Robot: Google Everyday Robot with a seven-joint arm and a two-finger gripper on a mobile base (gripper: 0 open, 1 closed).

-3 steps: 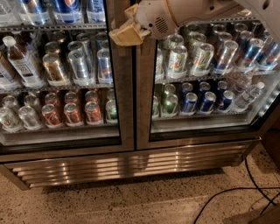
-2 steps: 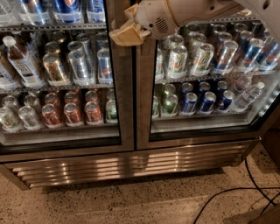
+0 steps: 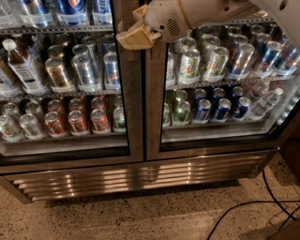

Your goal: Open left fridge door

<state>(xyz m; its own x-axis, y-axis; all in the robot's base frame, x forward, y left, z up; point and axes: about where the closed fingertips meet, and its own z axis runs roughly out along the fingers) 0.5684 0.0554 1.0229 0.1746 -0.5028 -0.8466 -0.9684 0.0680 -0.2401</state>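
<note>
— Where was the hand (image 3: 132, 36)?

— Upper middle of the frame, at the end of the white arm (image 3: 211, 11) that came in from the upper right. Its tan tip sat over the right stile of the left door (image 3: 133, 117), just beside the seam between the two doors.

— Open or closed? Holding anything?

— Closed, but I couldn't tell if it held anything; from that angle it could have been touching the frame or only in front of it.

— And lower down?

— Speckled floor (image 3: 140, 215) along the bottom, with a black cable (image 3: 243, 208) curving across the lower right. Above it ran the fridge's ribbed steel grille (image 3: 140, 176).

— The doors?

— The left door filled the left half of the frame and lay flush with the right door (image 3: 152, 117); both looked closed.

— Behind the glass?

— Rows of cans (image 3: 77, 122) on shelves on both sides, and a bottle (image 3: 21, 65) with a white cap at the far left.
</note>
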